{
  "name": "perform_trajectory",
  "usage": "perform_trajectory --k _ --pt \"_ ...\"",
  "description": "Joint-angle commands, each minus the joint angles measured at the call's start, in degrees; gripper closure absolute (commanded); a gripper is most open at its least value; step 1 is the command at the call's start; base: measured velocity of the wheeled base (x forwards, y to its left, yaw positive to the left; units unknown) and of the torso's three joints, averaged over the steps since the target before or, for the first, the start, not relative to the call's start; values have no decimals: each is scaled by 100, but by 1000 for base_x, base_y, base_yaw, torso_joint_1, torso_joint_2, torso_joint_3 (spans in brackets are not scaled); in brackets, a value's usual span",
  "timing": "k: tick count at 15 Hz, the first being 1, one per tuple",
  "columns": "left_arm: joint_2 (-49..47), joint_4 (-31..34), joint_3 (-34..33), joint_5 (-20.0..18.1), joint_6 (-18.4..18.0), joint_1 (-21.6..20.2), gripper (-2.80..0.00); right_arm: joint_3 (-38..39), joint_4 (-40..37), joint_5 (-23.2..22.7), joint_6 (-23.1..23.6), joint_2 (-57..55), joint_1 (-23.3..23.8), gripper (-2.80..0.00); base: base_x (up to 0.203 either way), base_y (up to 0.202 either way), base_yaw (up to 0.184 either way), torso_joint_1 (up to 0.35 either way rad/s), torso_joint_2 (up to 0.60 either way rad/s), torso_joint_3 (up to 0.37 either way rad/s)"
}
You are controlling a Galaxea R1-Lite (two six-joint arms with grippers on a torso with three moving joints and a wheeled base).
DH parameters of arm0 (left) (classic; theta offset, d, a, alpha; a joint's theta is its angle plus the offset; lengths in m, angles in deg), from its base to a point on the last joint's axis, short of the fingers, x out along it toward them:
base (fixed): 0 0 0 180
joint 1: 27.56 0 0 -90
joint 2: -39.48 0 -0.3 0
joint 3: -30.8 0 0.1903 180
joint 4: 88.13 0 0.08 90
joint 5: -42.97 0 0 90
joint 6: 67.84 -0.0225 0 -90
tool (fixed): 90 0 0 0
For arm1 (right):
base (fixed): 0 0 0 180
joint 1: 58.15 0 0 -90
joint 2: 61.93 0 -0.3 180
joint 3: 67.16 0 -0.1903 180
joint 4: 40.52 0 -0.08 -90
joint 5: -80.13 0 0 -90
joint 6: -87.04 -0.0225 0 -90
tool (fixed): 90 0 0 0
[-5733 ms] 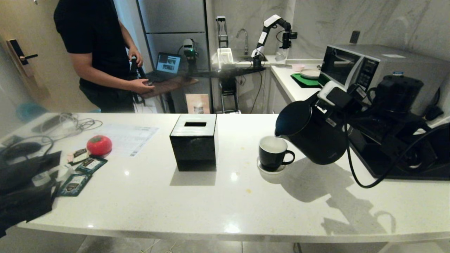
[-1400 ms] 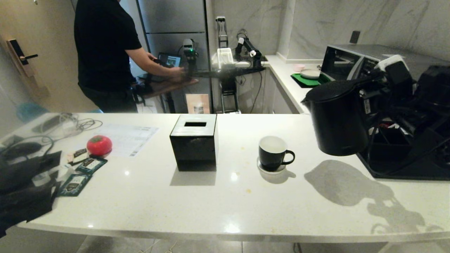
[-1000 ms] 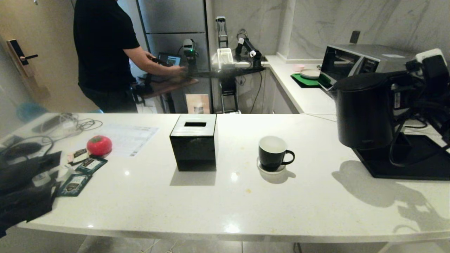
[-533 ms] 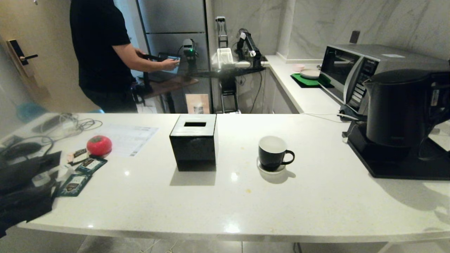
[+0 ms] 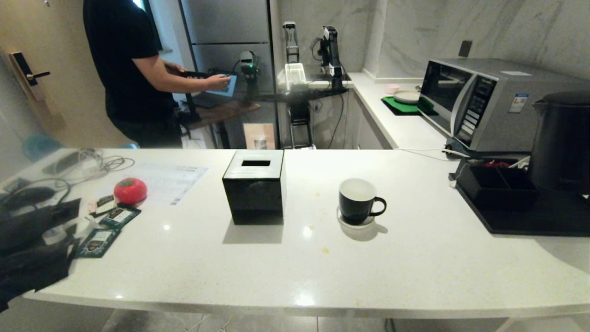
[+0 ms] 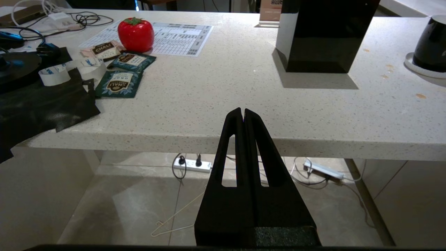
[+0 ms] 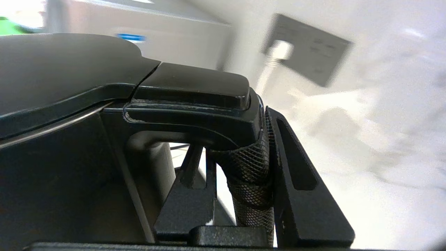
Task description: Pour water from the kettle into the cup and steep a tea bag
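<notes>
Stood upright at the far right edge of the head view: the kettle (image 5: 563, 140), matte black, tapered, long axis vertical, small spout pointing left toward the microwave (image 5: 484, 103). Seen above a black tray (image 5: 530, 216) beside a black compartmented box (image 5: 495, 182); contact with the tray could not be told. Clenched around the kettle's cross-hatched, textured handle (image 7: 252, 174): the right hand (image 7: 244, 195), one finger on each side of the grip.

Sat upright near the middle of the speckled white stone desk (image 5: 299, 267), well apart from the kettle: the cup (image 5: 358, 201), glossy black with a white inside, loop handle pointing right, on a small white saucer (image 5: 355, 223). To its left, a glossy black square box (image 5: 255, 186) with a slotted top.

Lay flat at the desk's left end: dark teal sachets (image 6: 119, 83), white-framed labels reading "CHALI". Just behind them, a shiny red tomato-shaped object (image 6: 136, 34) on a printed sheet (image 6: 181, 34), print too small to read. Near them, tangled cables (image 5: 92, 163) and black fabric (image 6: 45, 101).

Parked low before the desk's front edge: the left hand (image 6: 243, 115), black fingers pressed together, holding nothing.

Stood in the background by a laptop: a person (image 5: 129, 69) in a black shirt.
</notes>
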Motion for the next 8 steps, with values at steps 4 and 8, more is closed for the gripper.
perform_trajectory --k 4,8 --pt "-4 -5 0 0 2 1 0 -127 40 9 -223 -293 532 0 0 0 0 0 0 0" --pt "-4 -5 0 2 2 -1 0 -426 33 10 -293 -594 852 0 0 0 0 0 0 0"
